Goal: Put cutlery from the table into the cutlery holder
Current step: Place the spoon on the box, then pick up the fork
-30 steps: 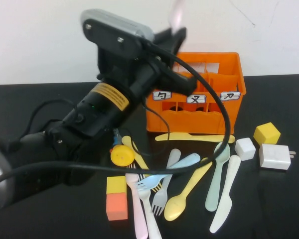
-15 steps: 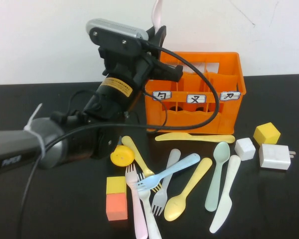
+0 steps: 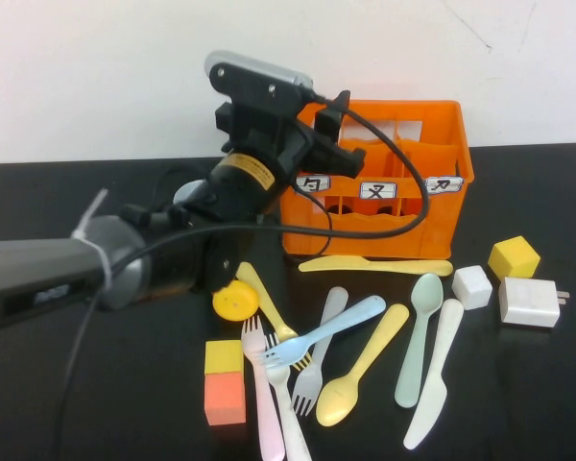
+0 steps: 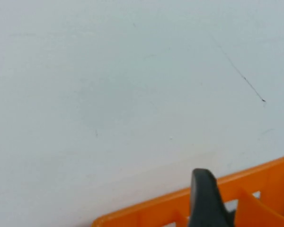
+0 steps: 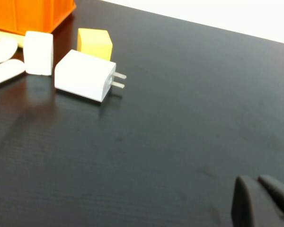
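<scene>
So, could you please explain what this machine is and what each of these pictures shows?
It is a two-armed robot sorting plastic cutlery into the orange holder. The high view looks down from the robot's side. The left gripper, black, is over the holder's left end with jaws open, holding nothing. On the black table lie spoons, forks and knives, such as a yellow spoon, plus cubes, a yellow round toy and a white charger. The left wrist view shows wall and the holder's rim. The right wrist view shows the right gripper, shut, well above bare table beyond the charger.

cutlery crowding crate front
</scene>
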{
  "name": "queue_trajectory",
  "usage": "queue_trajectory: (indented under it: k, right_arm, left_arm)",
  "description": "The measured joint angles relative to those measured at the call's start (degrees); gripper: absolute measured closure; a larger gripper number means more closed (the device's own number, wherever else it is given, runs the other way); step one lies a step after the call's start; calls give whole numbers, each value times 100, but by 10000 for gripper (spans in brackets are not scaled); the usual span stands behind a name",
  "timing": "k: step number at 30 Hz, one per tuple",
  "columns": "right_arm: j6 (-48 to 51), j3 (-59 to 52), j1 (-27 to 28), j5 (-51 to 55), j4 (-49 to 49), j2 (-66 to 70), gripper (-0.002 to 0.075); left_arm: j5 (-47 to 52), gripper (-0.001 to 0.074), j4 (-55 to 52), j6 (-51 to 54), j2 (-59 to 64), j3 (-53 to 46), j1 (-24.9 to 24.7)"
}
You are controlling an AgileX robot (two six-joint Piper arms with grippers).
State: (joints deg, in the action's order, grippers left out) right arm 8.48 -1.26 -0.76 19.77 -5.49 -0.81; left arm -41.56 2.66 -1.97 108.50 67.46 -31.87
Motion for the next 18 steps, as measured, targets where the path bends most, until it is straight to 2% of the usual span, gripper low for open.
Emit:
queue_trajectory:
  k: [3, 5, 7, 11, 14, 18]
  right_arm:
    - [0, 0, 0, 0, 0, 0, 729]
    - [0, 0, 0, 0, 0, 0, 729]
    - [0, 0, 0, 0, 0, 0, 729]
    - [0, 0, 0, 0, 0, 0, 729]
    - [0, 0, 0, 0, 0, 0, 729]
    - [0, 0, 0, 0, 0, 0, 729]
  left_arm:
    - [745, 400, -371, -96, -422, 0, -25]
    - [1475, 428, -721, -260, -861, 0, -124]
    - [2246, 481, -1030, -365, -1293, 0, -247]
    - [4156, 660, -1342, -465, -2120, 0, -533]
    - [5494, 713, -1278, -478, -2462, 0, -628]
    - [7331, 729, -991, -409, -2562, 0, -679]
